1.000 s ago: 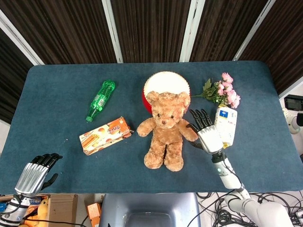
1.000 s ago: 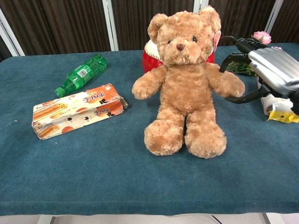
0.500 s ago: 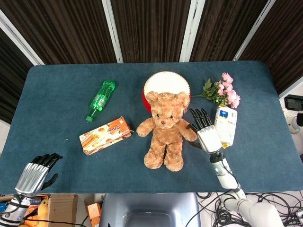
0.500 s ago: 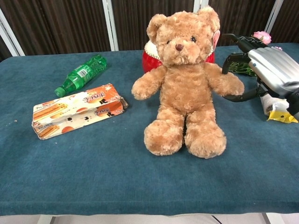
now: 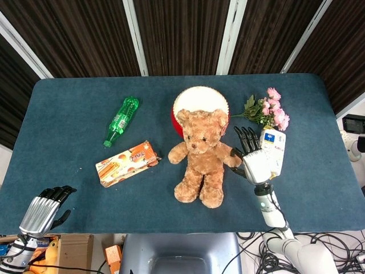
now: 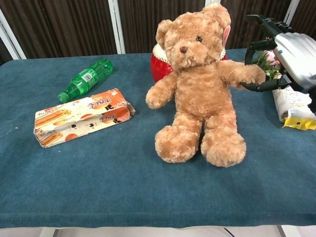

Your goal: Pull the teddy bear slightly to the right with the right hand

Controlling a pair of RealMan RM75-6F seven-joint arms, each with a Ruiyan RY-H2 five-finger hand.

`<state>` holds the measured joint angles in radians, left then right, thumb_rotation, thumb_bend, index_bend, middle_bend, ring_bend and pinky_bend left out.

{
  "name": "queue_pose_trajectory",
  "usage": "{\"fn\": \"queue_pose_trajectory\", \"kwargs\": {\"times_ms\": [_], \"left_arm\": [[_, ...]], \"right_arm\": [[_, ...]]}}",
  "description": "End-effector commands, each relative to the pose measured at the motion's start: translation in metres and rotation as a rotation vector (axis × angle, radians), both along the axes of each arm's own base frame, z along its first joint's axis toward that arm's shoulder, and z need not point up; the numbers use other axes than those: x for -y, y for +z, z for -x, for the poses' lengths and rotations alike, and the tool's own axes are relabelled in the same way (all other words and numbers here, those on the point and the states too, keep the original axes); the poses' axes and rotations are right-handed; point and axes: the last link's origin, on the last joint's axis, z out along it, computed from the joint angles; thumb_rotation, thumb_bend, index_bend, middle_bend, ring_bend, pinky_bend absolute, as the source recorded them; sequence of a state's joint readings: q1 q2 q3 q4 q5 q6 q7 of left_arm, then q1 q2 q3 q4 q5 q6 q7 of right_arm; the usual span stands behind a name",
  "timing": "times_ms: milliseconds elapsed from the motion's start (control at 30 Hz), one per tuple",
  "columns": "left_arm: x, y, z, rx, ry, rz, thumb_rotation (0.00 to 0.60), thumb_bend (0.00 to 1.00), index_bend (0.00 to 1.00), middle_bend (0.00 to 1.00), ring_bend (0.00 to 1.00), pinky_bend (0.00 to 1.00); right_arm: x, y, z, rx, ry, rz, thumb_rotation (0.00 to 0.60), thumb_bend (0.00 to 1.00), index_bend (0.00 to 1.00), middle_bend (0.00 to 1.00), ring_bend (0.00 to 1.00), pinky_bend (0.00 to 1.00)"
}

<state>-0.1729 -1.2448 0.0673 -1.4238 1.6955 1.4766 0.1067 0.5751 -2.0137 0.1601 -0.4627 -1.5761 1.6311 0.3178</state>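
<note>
Head view
Right hand (image 5: 254, 161): just right of the teddy bear (image 5: 199, 156), dark fingers (image 5: 245, 137) pointing toward the far edge, thumb side against the bear's near arm; grip not clear from this angle.
Left hand (image 5: 41, 210): at the near left corner of the table (image 5: 68, 103), holding nothing, fingers close together and slightly bent.
Teddy bear: mid-table, sitting, leaning a little to the left, head against the red bowl (image 5: 199, 103).
Bottle (image 5: 121, 120): green, lying on its side, left of the bowl.
Snack box (image 5: 126, 163): orange, lying flat, left of the bear, near the bottle.
Flowers (image 5: 267, 112): pink, right of the bowl.
Carton (image 5: 272, 150): white, lying just beside the right hand, on its far side from the bear.

Chest view
Right hand (image 6: 291, 54): thumb under the bear's paw, fingers (image 6: 261, 20) arched over it, so the paw is pinched between them.
Teddy bear (image 6: 200, 84): tilted away from the right hand, both feet on the cloth.
Left hand: out of frame.
</note>
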Motion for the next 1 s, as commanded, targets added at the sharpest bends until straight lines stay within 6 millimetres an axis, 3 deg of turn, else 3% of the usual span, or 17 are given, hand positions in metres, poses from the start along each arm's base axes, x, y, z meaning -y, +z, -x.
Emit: {"fn": "queue_pose_trajectory", "kwargs": {"times_ms": [33,300,667,1000], "left_arm": [[0.000,0.000,0.000,0.000,0.000,0.000,0.600,0.30,0.31,0.30,0.32,0.40],[0.000,0.000,0.000,0.001,0.003,0.001,0.600,0.30,0.31,0.30,0.32,0.40],[0.000,0.000,0.000,-0.002,0.009,0.006,0.600,0.30,0.31,0.30,0.32,0.40],[0.000,0.000,0.000,0.002,0.014,0.009,0.600,0.30,0.31,0.30,0.32,0.40]], "right_arm": [[0.000,0.000,0.002,-0.011,-0.006,-0.004,0.600,0.24,0.76,0.04,0.00,0.08],[-0.003,-0.009,0.019,-0.071,-0.063,-0.059,0.600,0.24,0.76,0.04,0.00,0.08],[0.003,0.002,0.009,-0.005,-0.030,0.003,0.600,0.24,0.76,0.04,0.00,0.09],[-0.001,-0.008,0.019,-0.069,-0.063,-0.056,0.600,0.24,0.75,0.04,0.00,0.09]]}}
